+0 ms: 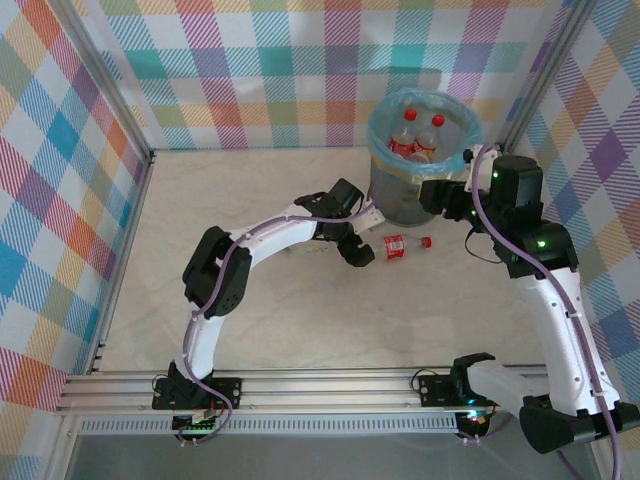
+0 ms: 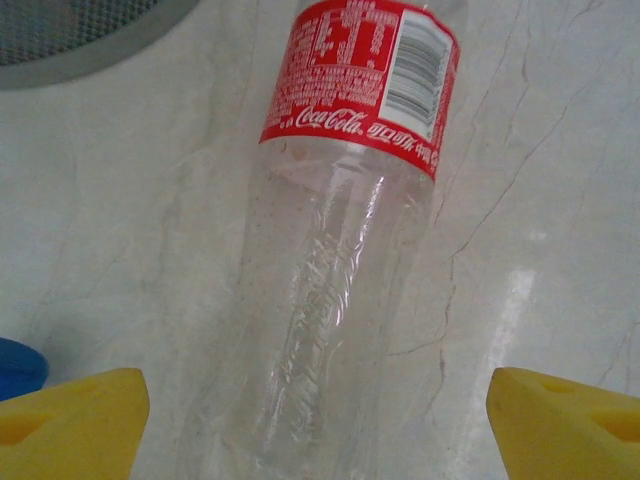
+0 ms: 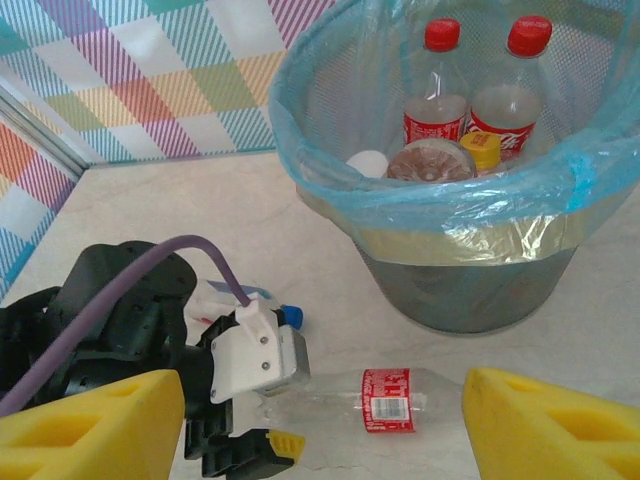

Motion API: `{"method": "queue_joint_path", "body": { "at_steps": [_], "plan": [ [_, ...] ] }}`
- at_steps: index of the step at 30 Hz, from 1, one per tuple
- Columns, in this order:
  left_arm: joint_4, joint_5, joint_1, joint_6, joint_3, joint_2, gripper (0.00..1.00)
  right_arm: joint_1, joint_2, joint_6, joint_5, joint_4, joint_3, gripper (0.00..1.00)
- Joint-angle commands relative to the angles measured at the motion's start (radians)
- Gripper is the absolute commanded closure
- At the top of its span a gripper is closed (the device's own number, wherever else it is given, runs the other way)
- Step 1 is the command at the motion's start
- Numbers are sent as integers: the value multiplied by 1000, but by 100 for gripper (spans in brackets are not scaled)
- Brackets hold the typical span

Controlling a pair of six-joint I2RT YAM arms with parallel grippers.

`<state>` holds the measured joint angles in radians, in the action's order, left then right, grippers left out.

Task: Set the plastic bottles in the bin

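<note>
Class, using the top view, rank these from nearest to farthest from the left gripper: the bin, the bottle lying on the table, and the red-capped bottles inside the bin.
From the left gripper:
1. The lying bottle, just to its right on the table.
2. The bin, farther back, behind that bottle.
3. The red-capped bottles, inside the bin, beyond its near wall.

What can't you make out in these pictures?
- Lying bottle, left wrist view: cap and base cut off by the top and bottom edges.
- Bin, right wrist view: its bag and the upper bottles hide whatever lies deeper, so no count.
- Blue-capped bottle, right wrist view: mostly hidden behind the left arm.
- Bottle labels, top view: too small to read.
</note>
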<state>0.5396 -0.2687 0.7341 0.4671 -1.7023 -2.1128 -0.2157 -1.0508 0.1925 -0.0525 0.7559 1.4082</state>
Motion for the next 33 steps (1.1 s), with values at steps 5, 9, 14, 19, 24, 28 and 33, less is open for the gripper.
{"method": "queue_joint_path", "body": {
  "at_steps": [5,9,14,19,24,28,33],
  "plan": [
    [48,3,-4,34,-69,-74,15,3,-47,-111,31,-8,44,24],
    [55,51,1,22,-93,-104,17,3,-55,-143,32,-8,52,22],
    [80,69,13,24,-117,-126,24,3,-62,-175,54,20,74,22],
    [109,87,34,42,-127,-113,35,3,-54,-187,52,40,96,22],
    [88,85,39,35,-87,-58,42,3,-41,-191,56,64,119,22],
    [46,73,38,19,-17,25,44,3,-22,-187,55,71,134,23],
    [-23,54,38,-15,115,172,45,3,-8,-156,39,88,163,23]
  ]
}}
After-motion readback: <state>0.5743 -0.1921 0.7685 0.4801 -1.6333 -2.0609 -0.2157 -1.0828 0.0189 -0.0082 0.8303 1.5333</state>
